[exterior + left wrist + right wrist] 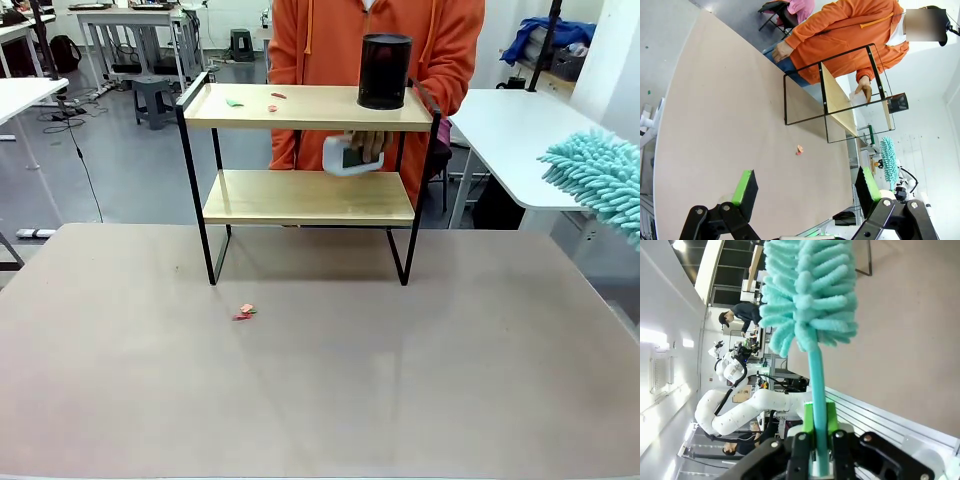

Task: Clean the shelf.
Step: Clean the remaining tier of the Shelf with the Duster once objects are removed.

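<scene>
The shelf [300, 107] stands apart from the right hand [820, 424] clenched on a teal duster [810, 295], left hand [806, 186] spread empty

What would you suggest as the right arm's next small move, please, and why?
Probably carry the duster leftward to the shelf's top board: the right gripper is shut on its handle, it hangs off to the shelf's right, and small scraps lie on that board. Stay above, as the person's hand holds a white clock beneath.
</scene>
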